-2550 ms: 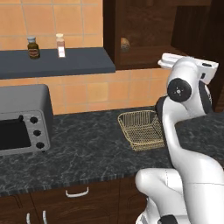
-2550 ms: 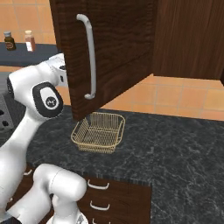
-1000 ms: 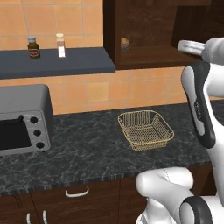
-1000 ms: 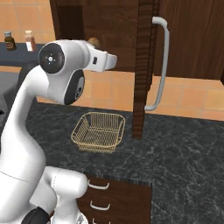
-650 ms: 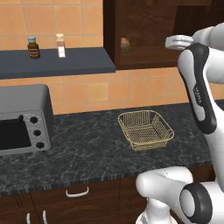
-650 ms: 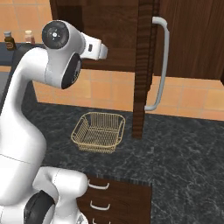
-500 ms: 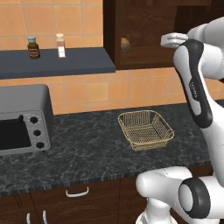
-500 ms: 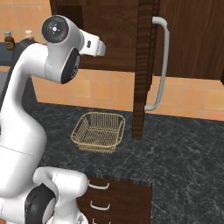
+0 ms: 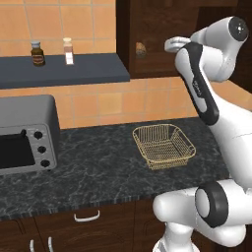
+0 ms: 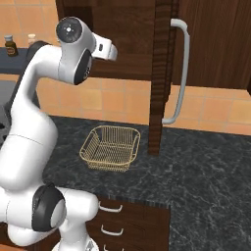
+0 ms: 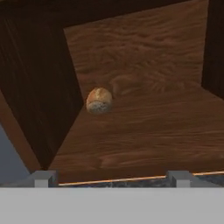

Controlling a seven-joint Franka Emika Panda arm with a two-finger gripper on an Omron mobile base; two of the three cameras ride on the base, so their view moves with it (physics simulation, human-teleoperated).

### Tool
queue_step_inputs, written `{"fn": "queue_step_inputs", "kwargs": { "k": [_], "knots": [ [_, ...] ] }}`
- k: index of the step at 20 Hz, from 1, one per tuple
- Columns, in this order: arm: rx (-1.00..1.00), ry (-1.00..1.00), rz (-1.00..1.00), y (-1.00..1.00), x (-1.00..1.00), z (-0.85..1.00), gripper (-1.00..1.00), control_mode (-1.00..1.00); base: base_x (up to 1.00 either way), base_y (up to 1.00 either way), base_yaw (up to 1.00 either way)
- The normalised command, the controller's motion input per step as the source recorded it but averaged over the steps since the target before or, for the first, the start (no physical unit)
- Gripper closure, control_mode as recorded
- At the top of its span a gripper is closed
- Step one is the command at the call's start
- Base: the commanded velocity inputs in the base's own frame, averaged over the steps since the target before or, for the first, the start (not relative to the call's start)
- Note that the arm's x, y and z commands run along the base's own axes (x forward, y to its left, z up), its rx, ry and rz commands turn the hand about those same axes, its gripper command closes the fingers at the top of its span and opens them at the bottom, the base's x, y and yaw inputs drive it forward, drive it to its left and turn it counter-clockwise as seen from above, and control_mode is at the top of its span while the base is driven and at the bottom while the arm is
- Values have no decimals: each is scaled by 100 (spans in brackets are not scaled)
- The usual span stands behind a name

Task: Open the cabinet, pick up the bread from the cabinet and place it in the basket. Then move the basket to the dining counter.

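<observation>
The cabinet (image 9: 162, 29) stands open, its door (image 10: 164, 73) swung out edge-on with the silver bar handle (image 10: 180, 73). The bread (image 11: 99, 100), a small brown bun, lies on the cabinet's wooden shelf near the left wall; it also shows in the left base view as the bun (image 9: 140, 48). My gripper (image 11: 111, 177) is open, its fingertips (image 11: 43, 177) set wide apart in front of the shelf edge, well short of the bun. The hand (image 9: 172, 44) hovers at the cabinet's opening. The basket (image 9: 164, 146) sits empty on the black worktop, also seen as the basket (image 10: 110, 148). The dining counter is out of view.
A grey toaster oven (image 9: 24, 133) stands at the left of the speckled worktop (image 9: 98, 167). A dark wall shelf (image 9: 64, 74) carries two small bottles (image 9: 37, 52). The open door juts over the worktop just right of the basket. Drawers (image 10: 112, 215) run below.
The jaws went from shut to wide open. The hand has swung left, away from the door side toward the cabinet's opening. The door stays open and the basket has not moved.
</observation>
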Motion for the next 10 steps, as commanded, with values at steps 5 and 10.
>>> {"fn": "queue_step_inputs", "kwargs": {
  "k": [5, 10],
  "knots": [
    [5, 3, 4, 4, 55, -5, -100, -100, 0, 0, 0],
    [4, 0, 2, 10, 51, -9, -100, -100, 0, 0, 0]
  ]
}}
